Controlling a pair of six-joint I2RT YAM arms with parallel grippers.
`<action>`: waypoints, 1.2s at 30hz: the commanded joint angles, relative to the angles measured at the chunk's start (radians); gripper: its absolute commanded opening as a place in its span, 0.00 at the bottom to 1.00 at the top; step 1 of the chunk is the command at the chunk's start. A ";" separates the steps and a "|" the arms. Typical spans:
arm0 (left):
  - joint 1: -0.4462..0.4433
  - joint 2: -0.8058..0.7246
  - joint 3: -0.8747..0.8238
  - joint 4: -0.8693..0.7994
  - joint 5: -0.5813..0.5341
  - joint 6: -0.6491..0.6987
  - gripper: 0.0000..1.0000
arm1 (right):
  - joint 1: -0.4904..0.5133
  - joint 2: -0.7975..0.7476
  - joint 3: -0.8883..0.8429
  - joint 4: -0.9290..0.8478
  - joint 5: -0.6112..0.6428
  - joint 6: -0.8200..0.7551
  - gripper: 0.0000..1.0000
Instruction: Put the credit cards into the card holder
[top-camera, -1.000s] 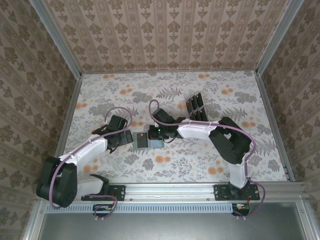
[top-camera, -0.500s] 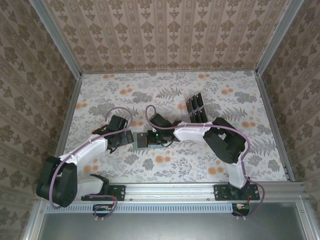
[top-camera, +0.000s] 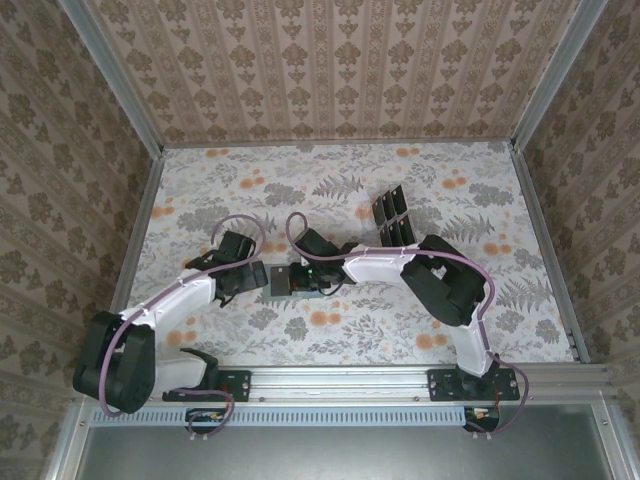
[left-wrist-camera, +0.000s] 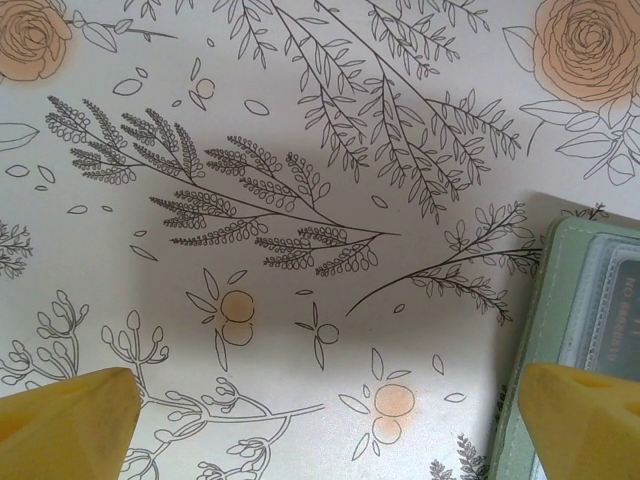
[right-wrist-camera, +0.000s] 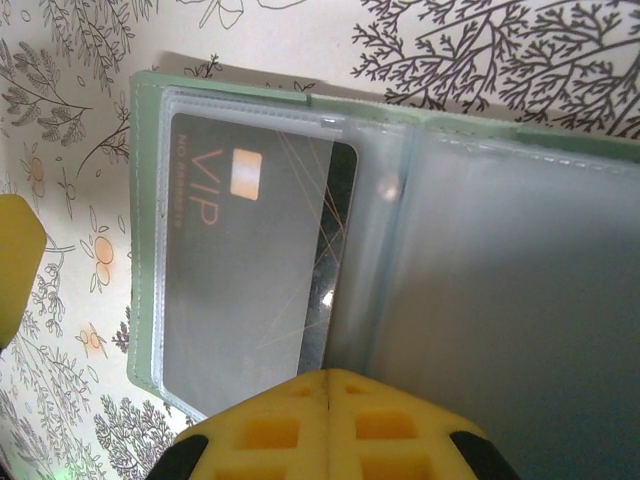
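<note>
Leftward is where the right arm has swung over the last second, its elbow drawn in and the right hand (top-camera: 302, 274) now over the card holder (top-camera: 283, 281), while the left arm has kept its place. This holder lies open and flat on the floral counter (top-camera: 480, 300), between the two hands. In the right wrist view its clear left sleeve holds one dark card (right-wrist-camera: 250, 270) marked VIP, which sits almost fully in, with its right end at the sleeve's mouth by the fold. The right hand (right-wrist-camera: 330, 385) has its yellow pads pressed together with nothing between them, low over the holder's (right-wrist-camera: 500, 300) middle. The left hand (left-wrist-camera: 325, 415) stands wide, empty, one finger (left-wrist-camera: 590, 420) at the holder's (left-wrist-camera: 590, 290) green border; whether it touches I cannot tell. More black cards (top-camera: 392, 215) sit grouped farther back, well apart from the holder.
</note>
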 joint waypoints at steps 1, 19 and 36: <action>0.001 -0.021 -0.006 0.003 0.027 0.030 1.00 | -0.019 -0.099 -0.010 -0.021 0.009 -0.014 0.13; -0.170 0.021 -0.013 0.014 -0.023 -0.014 1.00 | -0.072 -0.074 0.113 -0.263 0.098 -0.233 0.41; -0.203 0.122 -0.022 0.045 -0.051 -0.026 1.00 | -0.072 0.011 0.134 -0.287 0.100 -0.257 0.42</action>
